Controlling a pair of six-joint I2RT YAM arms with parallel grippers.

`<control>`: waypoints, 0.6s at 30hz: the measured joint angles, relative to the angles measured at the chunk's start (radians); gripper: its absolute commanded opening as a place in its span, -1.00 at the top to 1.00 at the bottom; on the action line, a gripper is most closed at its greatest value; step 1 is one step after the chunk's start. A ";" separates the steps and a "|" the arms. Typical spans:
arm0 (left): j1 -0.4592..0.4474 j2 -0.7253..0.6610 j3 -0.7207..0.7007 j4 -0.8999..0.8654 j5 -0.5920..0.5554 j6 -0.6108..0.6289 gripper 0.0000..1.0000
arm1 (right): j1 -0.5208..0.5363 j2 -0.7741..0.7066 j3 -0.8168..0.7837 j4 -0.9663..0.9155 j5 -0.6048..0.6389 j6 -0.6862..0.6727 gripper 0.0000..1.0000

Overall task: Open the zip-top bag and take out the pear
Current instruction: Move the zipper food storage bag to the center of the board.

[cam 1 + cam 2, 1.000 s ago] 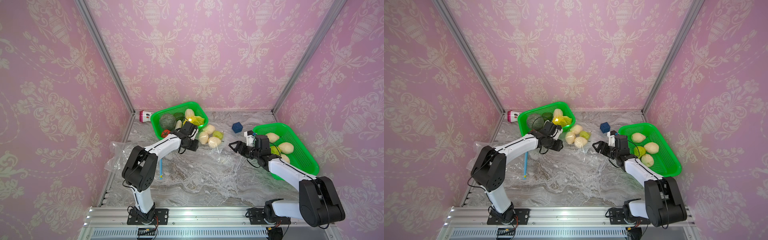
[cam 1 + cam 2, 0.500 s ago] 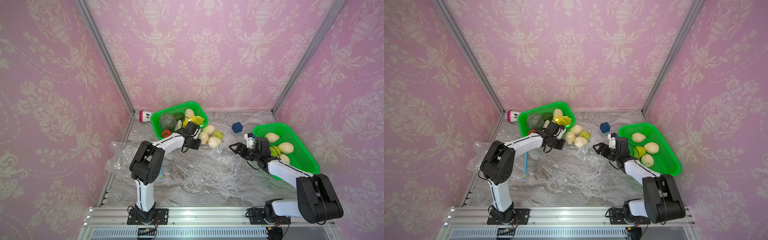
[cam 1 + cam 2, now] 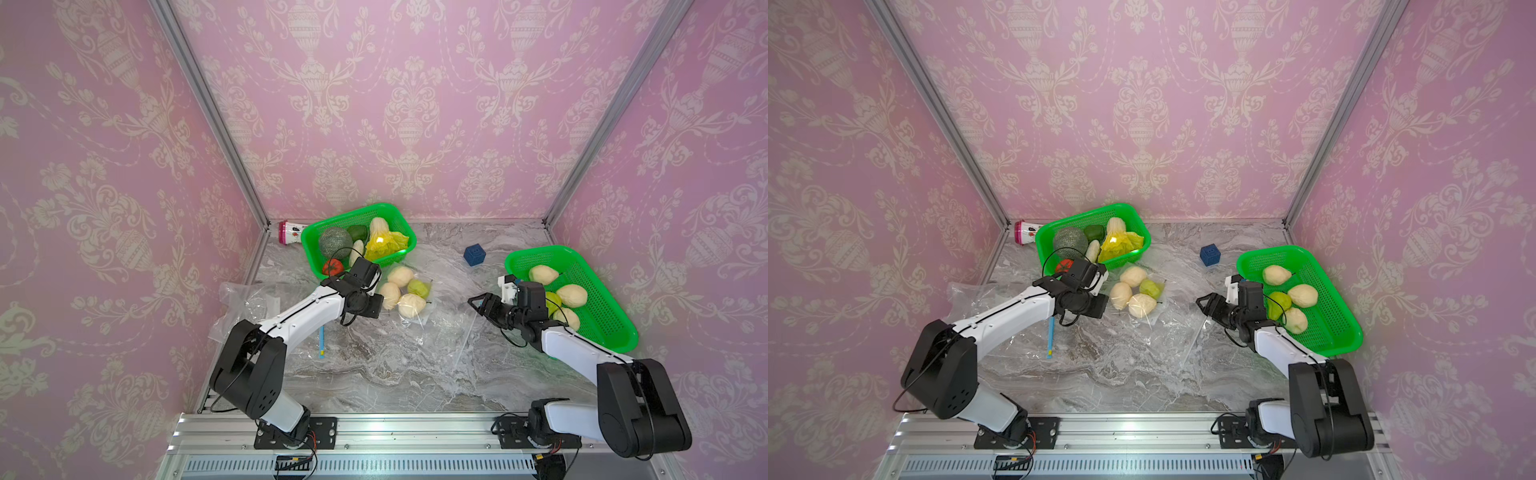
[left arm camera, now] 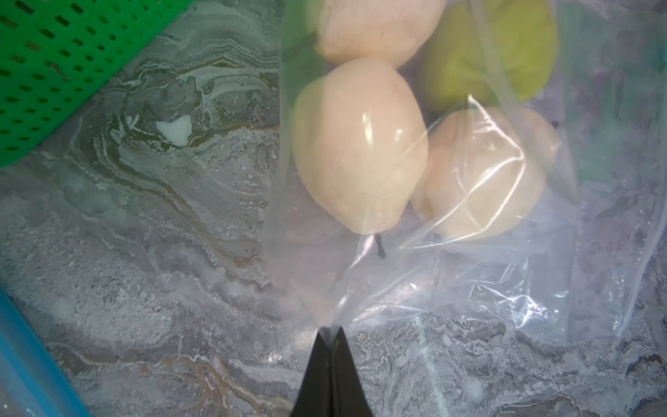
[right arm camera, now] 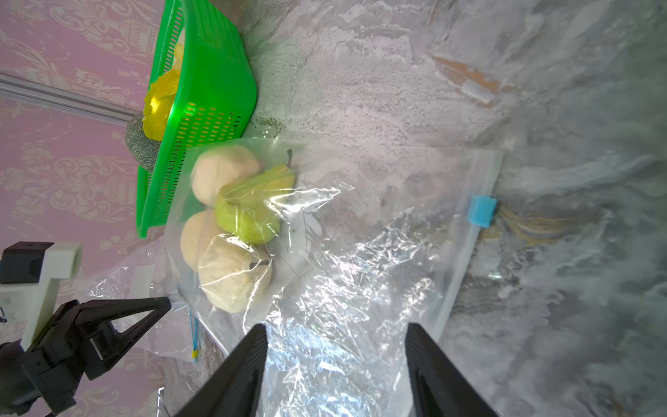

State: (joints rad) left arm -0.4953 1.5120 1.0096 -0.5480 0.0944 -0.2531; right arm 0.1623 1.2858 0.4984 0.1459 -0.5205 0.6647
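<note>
The clear zip-top bag (image 3: 444, 322) (image 3: 1177, 328) lies flat on the marble table. Several pears sit bunched at its far end: pale ones (image 3: 411, 306) (image 4: 357, 144) and a green one (image 3: 417, 287) (image 5: 249, 216). A blue slider (image 5: 482, 211) sits on the bag's zip edge. My left gripper (image 3: 377, 306) (image 4: 329, 330) is shut on a pinch of the bag's film (image 4: 469, 289) just beside the pears. Over the bag's empty end (image 5: 343, 252), near the zip edge, my right gripper (image 3: 473, 301) (image 5: 335, 326) stands open and holds nothing.
A green basket (image 3: 399, 214) of vegetables stands at the back, close behind the pears. A second green basket (image 3: 615, 328) at the right holds more pears. A blue cube (image 3: 474, 254), a pink bottle (image 3: 291, 232), another crumpled clear bag (image 3: 249, 299) and a blue strip (image 3: 321, 340) also lie about.
My left gripper has closed onto the bag's film next to the pears. My right gripper's jaws have narrowed somewhat over the bag's near end.
</note>
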 measured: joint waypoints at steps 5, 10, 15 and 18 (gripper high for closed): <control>0.000 -0.085 -0.127 -0.034 -0.004 -0.054 1.00 | -0.024 -0.042 0.002 -0.091 0.012 -0.036 0.00; 0.000 -0.095 -0.153 -0.065 -0.006 -0.063 0.55 | -0.032 -0.062 0.002 -0.145 0.006 -0.044 0.07; 0.000 -0.146 -0.127 -0.134 -0.048 -0.064 0.20 | -0.032 -0.069 -0.007 -0.165 -0.007 -0.055 0.26; 0.000 -0.170 -0.050 -0.185 -0.067 -0.052 0.15 | -0.032 -0.068 -0.017 -0.160 -0.024 -0.052 0.26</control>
State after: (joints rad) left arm -0.4953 1.3422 0.9592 -0.7326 0.0277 -0.3050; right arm 0.1299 1.2175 0.4812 -0.0143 -0.5449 0.6128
